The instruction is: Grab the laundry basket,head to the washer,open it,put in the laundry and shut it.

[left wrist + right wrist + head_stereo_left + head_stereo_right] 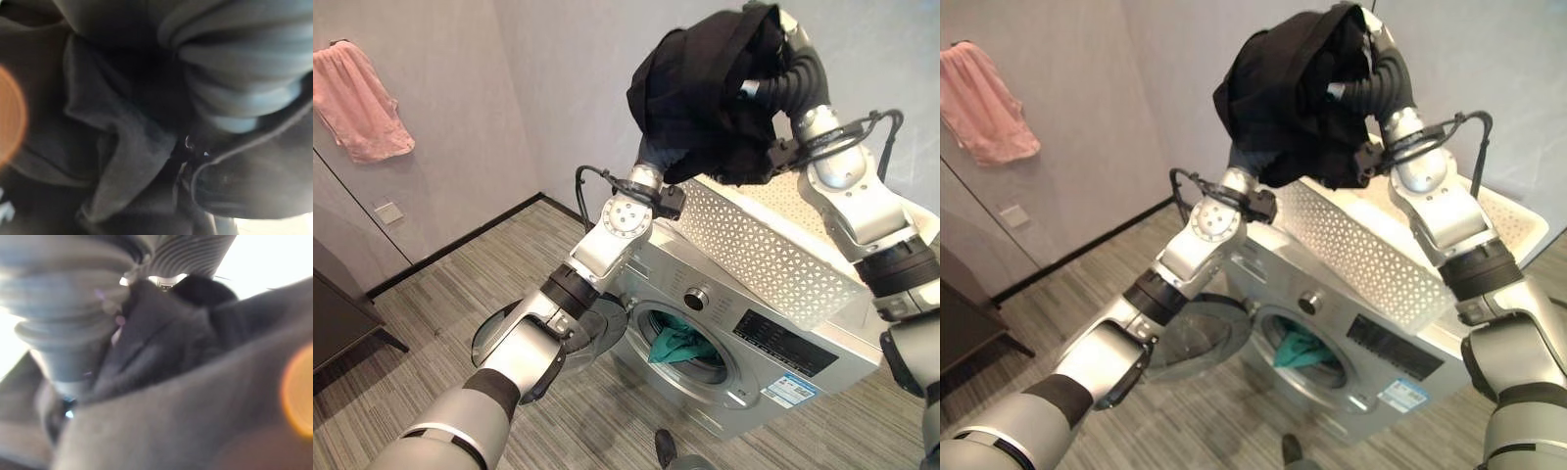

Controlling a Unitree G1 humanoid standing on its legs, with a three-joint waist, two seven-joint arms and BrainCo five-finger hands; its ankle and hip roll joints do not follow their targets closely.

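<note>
Crumpled black cloth (705, 88) above perforated basket (773, 250)

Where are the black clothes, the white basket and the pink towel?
black clothes (700, 93), left eye view, on the middle of the bundle lifted above the washer.
white basket (759, 250), left eye view, on its perforated side wall.
pink towel (357, 103), left eye view, on the cloth hanging on the wall.

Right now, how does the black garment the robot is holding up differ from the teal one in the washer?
The black garment is bunched high above the white laundry basket, while the teal garment sits in the washer, hanging over its open doorway. The black one looks bulkier; the teal shows just a fold. Both are crumpled cloth.
</note>
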